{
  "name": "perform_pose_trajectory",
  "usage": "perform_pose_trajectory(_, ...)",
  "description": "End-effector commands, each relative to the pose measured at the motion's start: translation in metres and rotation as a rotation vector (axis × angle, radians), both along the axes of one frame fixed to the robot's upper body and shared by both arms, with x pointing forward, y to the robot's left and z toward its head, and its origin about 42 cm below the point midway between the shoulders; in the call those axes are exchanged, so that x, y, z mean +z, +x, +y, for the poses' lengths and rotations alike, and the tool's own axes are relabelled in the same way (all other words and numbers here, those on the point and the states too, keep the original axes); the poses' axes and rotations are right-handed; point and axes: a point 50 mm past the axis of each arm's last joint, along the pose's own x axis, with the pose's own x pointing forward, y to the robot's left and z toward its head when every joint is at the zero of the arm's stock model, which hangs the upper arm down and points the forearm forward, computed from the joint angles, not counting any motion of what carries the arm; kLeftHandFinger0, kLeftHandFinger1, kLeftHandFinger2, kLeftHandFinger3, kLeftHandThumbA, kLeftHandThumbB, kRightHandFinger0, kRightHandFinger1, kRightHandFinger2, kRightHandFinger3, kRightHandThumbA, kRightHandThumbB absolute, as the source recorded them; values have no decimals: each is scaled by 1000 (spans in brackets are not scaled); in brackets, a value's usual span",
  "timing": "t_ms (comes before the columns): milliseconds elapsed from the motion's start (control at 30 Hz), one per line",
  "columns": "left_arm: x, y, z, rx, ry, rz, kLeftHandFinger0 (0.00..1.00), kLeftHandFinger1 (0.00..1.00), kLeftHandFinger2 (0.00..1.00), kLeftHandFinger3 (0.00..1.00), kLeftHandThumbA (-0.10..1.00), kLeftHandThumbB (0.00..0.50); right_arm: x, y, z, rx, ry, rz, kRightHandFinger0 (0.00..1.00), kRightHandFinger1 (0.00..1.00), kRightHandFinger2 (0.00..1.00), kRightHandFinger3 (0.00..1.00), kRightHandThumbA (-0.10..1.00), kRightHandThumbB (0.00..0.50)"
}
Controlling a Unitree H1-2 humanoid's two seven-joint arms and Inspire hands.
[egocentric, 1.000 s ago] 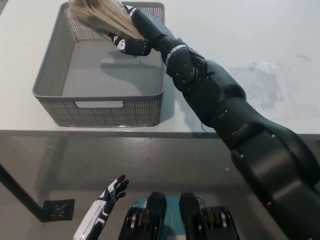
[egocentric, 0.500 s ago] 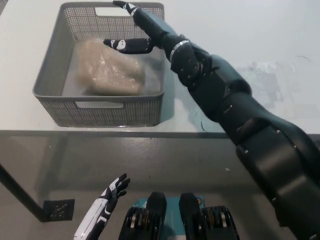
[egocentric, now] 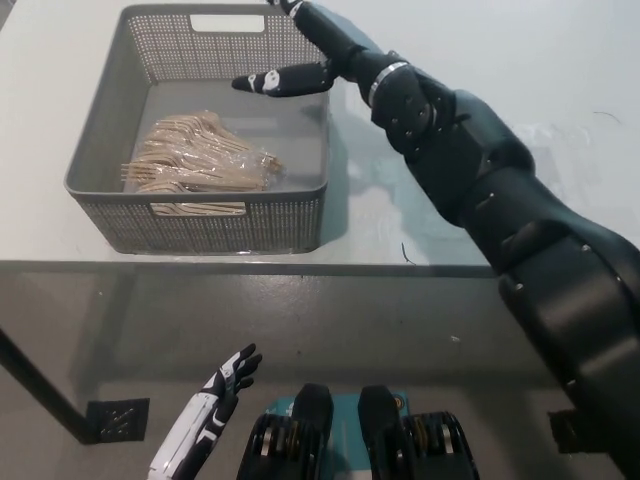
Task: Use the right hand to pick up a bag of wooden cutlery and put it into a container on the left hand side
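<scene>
Since there's only the head view to go on: the clear plastic bag of pale wooden cutlery [egocentric: 195, 160] lies flat inside the grey perforated rectangular basket [egocentric: 270, 225], toward its front left, with fork tines and handles showing through the wrap. Half a second back it's a blurry beige lump in there; now it's sharp and still. The black right hand [egocentric: 315, 50] is higher and further right than before, over the basket's far right corner, empty, thumb splayed away from stretched-out fingers. The basket sits on the white table [egocentric: 480, 60]. The white left hand [egocentric: 225, 385] hangs at lower left, fingers spread, holding nothing.
</scene>
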Motion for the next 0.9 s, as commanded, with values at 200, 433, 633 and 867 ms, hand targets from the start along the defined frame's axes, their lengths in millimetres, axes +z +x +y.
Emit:
perform_pose_trajectory(200, 14, 7, 5, -24, 14, -44, 1000, 1000, 1000, 1000, 1000, 254, 85, 1, -59, 53, 236, -237, 1000, 1000, 1000, 1000, 1000, 463)
perform_pose_trajectory(433, 15, 11, 8, -23, 11, -48, 1000, 1000, 1000, 1000, 1000, 248, 54, -56, -109, 122, 499, -265, 1000, 1000, 1000, 1000, 1000, 454)
perform_pose_trajectory(633, 15, 14, 8, -26, 10, -36, 1000, 1000, 1000, 1000, 1000, 243, 9, -106, -134, 146, 616, -217, 1000, 1000, 1000, 1000, 863, 391)
perform_pose_trajectory(867, 16, 18, 10, -24, 4, -32, 1000, 1000, 1000, 1000, 1000, 257, -68, -165, -137, 166, 717, -158, 1000, 1000, 1000, 1000, 915, 458)
